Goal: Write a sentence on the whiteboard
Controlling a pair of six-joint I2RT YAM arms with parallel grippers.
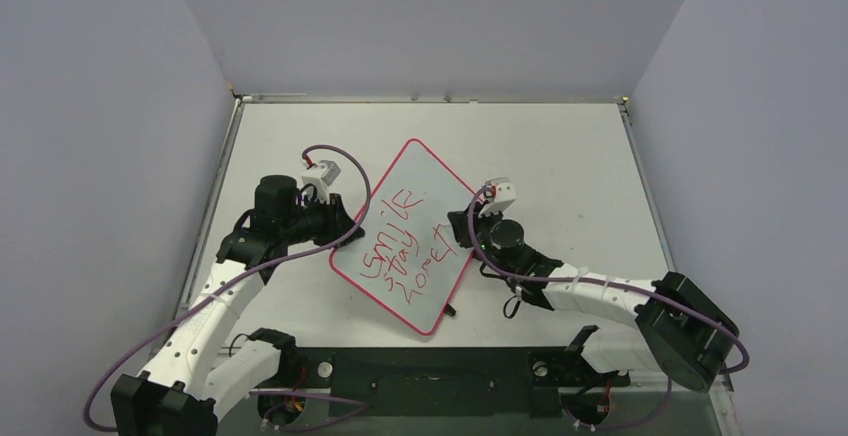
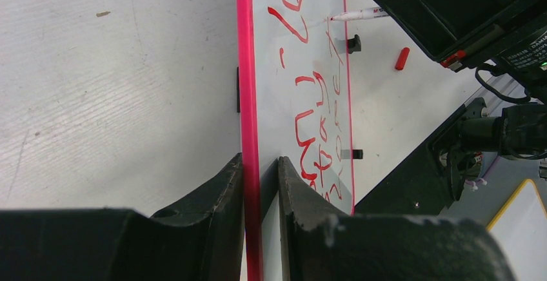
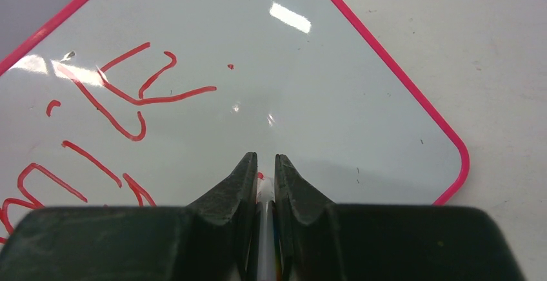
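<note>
Red writing on white, rimmed in hot pink

The sentence (image 1: 395,246) is bright red on the glossy white whiteboard (image 1: 420,181). The counter (image 1: 560,156) is pale grey-white, the marker (image 2: 358,15) white, with what looks like its red cap (image 2: 402,58). The left pincer (image 2: 260,162) and right pincer (image 3: 265,165) are matte black.

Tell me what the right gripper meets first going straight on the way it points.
The whiteboard: the right gripper is shut on a marker aimed at its bare patch beside the sentence. The tip looks on or nearly on the surface; depth is unclear.
</note>
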